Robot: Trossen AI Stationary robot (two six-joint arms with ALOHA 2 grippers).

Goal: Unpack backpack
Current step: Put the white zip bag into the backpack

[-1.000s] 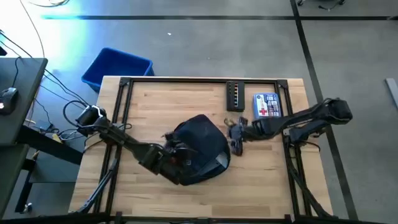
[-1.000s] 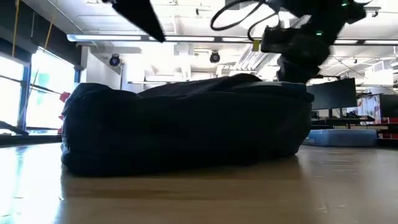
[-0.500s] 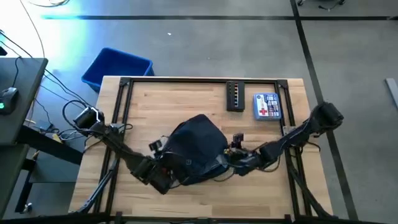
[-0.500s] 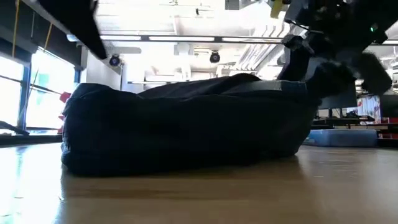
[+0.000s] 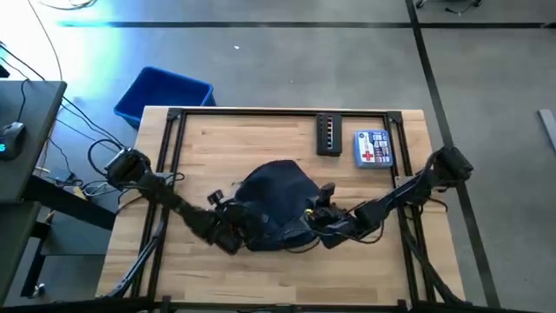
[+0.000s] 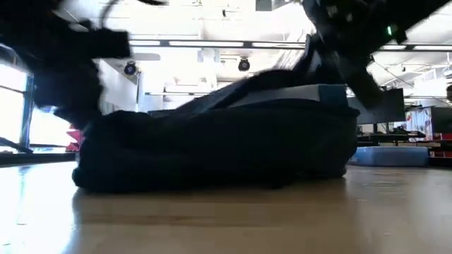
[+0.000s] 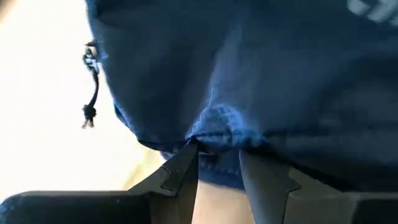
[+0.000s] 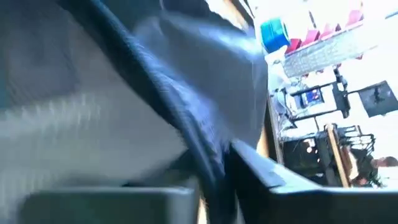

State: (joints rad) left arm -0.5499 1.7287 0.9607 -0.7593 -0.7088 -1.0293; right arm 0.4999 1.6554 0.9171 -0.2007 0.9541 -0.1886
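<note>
Desk: wooden desk [image 5: 208, 139], middle of the high view.
Left end effector [image 5: 233, 235]: moved in, nipping backpack [image 5: 276, 196] hem, lower left.
Right end effector [image 5: 314, 223]: swung to lower right edge, fabric between fingers.
Change: flap lifted; opening likely under way.

Dark jointed arms, black cables, angular dark jaws

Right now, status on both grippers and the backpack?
Left gripper pinching backpack fabric at its left edge. Right gripper clamped on the right side fabric. Backpack on the table, flap lifted, both arms over it.
</note>
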